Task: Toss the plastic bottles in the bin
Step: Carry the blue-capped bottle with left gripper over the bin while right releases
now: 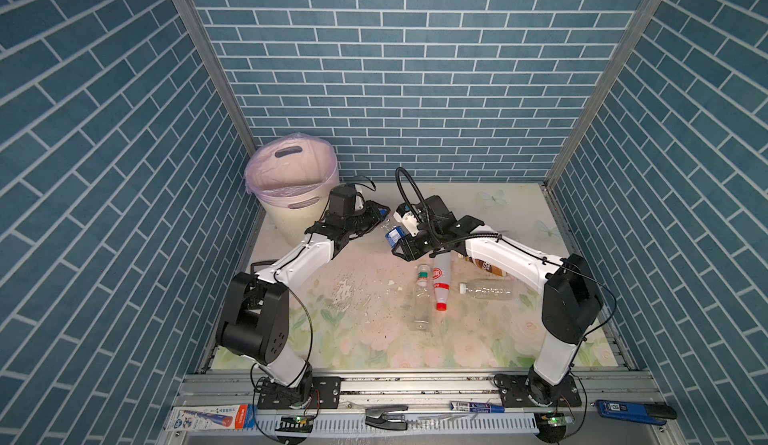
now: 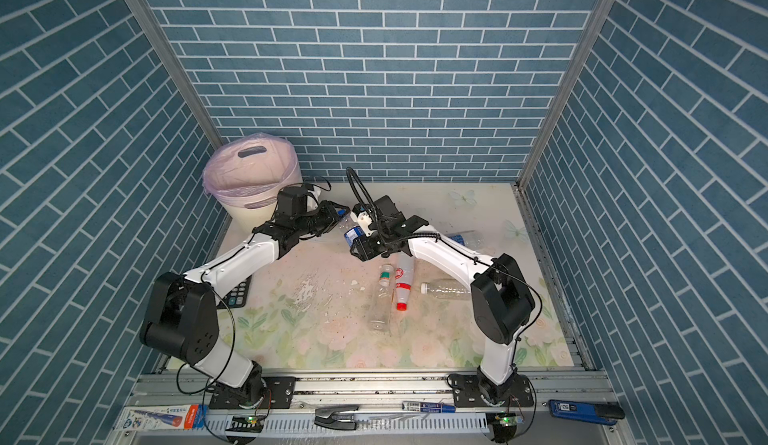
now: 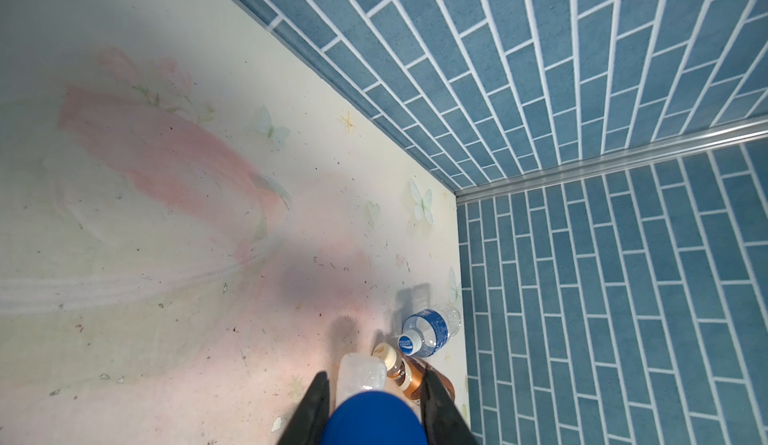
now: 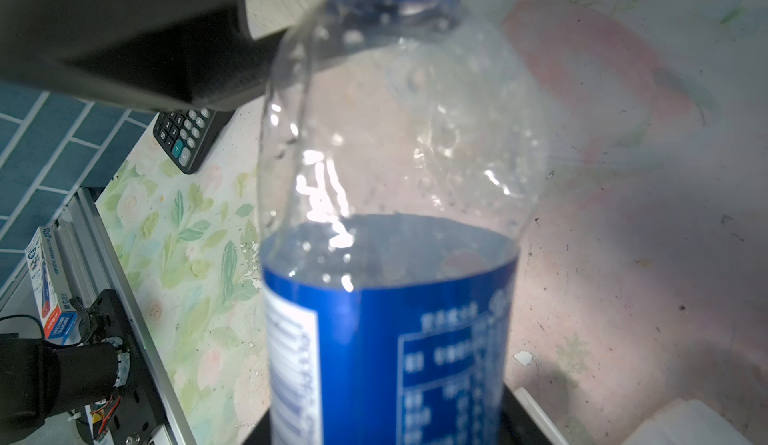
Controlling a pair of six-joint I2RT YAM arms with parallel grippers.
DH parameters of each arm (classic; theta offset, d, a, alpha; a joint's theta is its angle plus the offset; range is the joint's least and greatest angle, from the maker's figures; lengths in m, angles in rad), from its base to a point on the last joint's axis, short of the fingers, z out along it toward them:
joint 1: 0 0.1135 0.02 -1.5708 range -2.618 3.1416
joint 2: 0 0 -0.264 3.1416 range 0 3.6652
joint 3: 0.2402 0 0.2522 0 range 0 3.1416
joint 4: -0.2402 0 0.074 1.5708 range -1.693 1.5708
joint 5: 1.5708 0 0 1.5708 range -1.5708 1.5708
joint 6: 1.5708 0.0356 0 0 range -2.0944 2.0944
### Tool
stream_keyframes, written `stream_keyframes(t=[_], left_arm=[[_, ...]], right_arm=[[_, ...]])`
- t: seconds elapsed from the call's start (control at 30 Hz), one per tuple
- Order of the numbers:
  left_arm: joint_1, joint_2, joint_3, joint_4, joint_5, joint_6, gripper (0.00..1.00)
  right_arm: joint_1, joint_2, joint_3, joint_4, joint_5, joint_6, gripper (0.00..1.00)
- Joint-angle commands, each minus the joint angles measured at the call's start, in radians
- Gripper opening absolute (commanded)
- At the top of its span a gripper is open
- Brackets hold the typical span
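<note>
Plastic, empty by the look of it: the blue-labelled bottle [image 4: 386,297] should be light, thin-walled and quick to dent or slip, so its stiff capped neck is the surest hold. The left gripper [image 1: 383,213] is clenched on that neck while the right gripper [image 1: 397,244] clasps the labelled body, mid-table toward twelve o'clock. At ten o'clock the bin [image 1: 282,218] shows its cream body below its pink liner [image 1: 286,172].

This is a robotics lab test cell, not a real room. Three panels [image 1: 415,68] printed with blue brick stand between aluminium posts [image 1: 208,60]. A flower-printed sheet covers the bench [image 1: 353,339]. Two robot arms [image 1: 299,256] are bolted to a slotted aluminium rail [image 1: 415,384], which carries a marker [image 1: 478,406] and lit circuit boards [image 1: 297,419].
</note>
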Motion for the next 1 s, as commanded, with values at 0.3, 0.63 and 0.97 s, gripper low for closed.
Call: stream_keyframes(t=[0.3, 0.63, 0.97], left_arm=[[0.001, 0.039, 0.133, -0.129, -0.047, 0.098, 0.31], [0.003, 0.063, 0.352, -0.326, -0.106, 0.229, 0.3], [0.028, 0.043, 0.556, -0.485, -0.224, 0.376, 0.3]], right_arm=[[0.001, -0.042, 0.005, -0.013, 0.014, -0.063, 0.76], [-0.009, -0.131, -0.021, 0.021, 0.04, -0.082, 0.95], [-0.029, -0.222, -0.055, 0.116, 0.072, -0.075, 0.99]])
